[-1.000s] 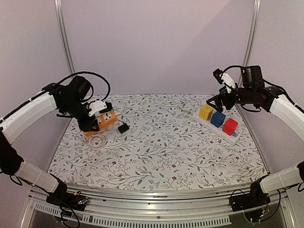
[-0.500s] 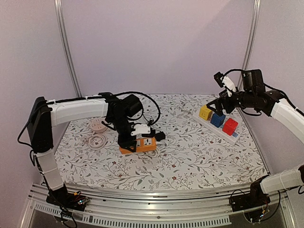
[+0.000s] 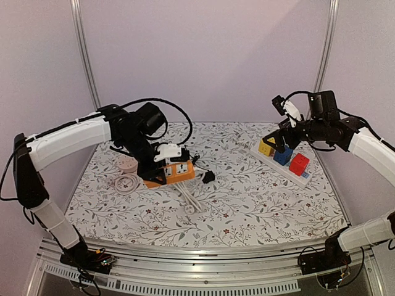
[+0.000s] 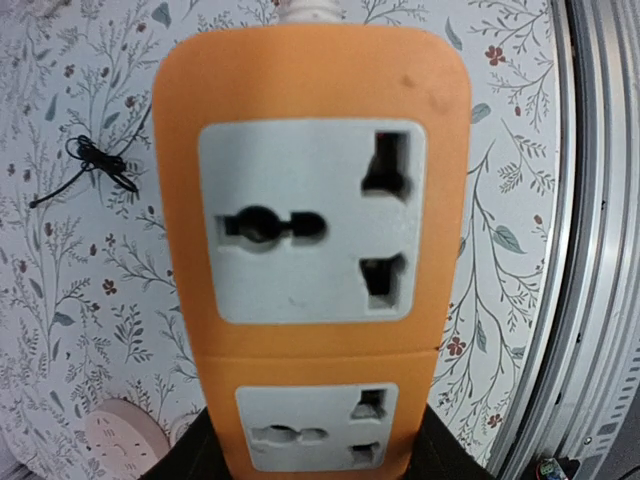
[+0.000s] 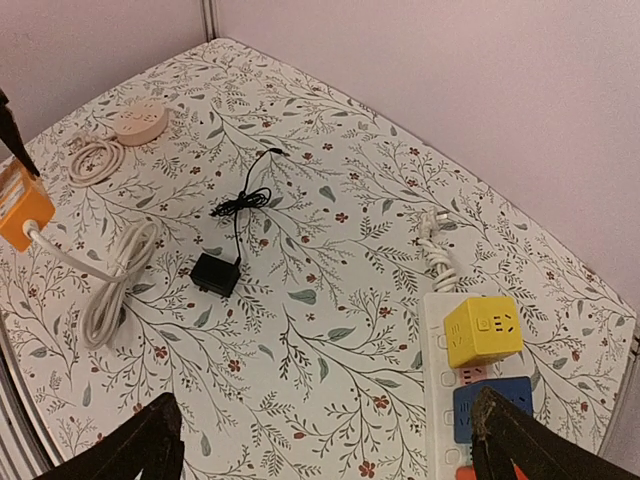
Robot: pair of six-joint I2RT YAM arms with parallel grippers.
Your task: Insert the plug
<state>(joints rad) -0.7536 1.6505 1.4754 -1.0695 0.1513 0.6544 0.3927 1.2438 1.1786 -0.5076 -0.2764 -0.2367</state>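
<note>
We record one black plug (image 3: pixel 209 177), lying on the bench (image 3: pixel 247 203) just beside the orange socket strip (image 3: pixel 176 172), which our left tool (image 3: pixel 162 169) clamps. Our right tool (image 3: pixel 279 139), fingers apart, hangs well away from the plug, over the white power strip (image 5: pixel 432 400).

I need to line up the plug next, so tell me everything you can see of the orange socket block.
The orange socket block looks like smooth plastic, with rounded corners and two grey socket faces, both empty. The left hand grips its sides at one end, holding it above the table. A white cord leaves the other end and trails down to a bundle on the table.
</note>
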